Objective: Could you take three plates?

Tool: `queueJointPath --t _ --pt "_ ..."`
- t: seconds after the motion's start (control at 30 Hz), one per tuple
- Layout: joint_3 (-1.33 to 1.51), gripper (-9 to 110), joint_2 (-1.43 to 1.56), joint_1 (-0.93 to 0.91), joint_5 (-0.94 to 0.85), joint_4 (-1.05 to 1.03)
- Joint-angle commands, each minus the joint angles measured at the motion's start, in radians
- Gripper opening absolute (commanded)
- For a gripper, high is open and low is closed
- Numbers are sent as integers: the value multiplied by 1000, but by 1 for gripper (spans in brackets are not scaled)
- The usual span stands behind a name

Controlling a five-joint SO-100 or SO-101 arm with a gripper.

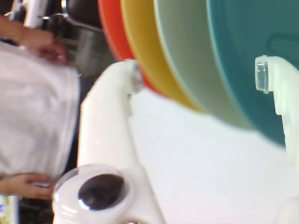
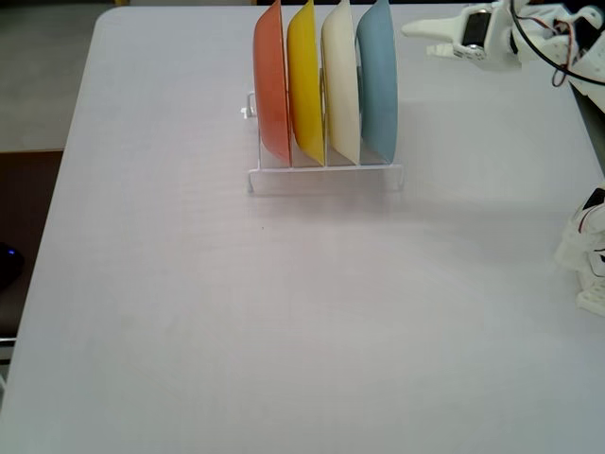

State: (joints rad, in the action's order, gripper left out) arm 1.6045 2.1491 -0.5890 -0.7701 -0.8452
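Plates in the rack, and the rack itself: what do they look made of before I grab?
The blue plate, cream plate, yellow plate and orange plate look like thin moulded plastic: solid even colour, with a soft sheen in the wrist view. The rack looks like thin white wire, probably coated metal, though the picture is too soft to be sure.

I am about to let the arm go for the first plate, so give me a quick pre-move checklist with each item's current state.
1. All four plates upright in the rack: ok.
2. Blue plate nearest the gripper, outer face unobstructed: ok.
3. Cream plate and yellow plate each in own slot: ok.
4. Gripper open and empty: ok.
5. Table has bare space for plates: ok.
6. Person's hand clear of the arm: ok.
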Motion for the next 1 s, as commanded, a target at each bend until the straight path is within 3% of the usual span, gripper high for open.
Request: queueJointPath --t 0.0,0.43,0.53,0.63,0.97 --pt "-126 34 -67 -17 -35 0" --pt "-390 30 -374 -23 -48 2" --pt "-453 20 -431 -23 -48 -9" --pt "-486 1 -456 -12 -29 -21" --pt "-718 -1 -420 -15 72 -221"
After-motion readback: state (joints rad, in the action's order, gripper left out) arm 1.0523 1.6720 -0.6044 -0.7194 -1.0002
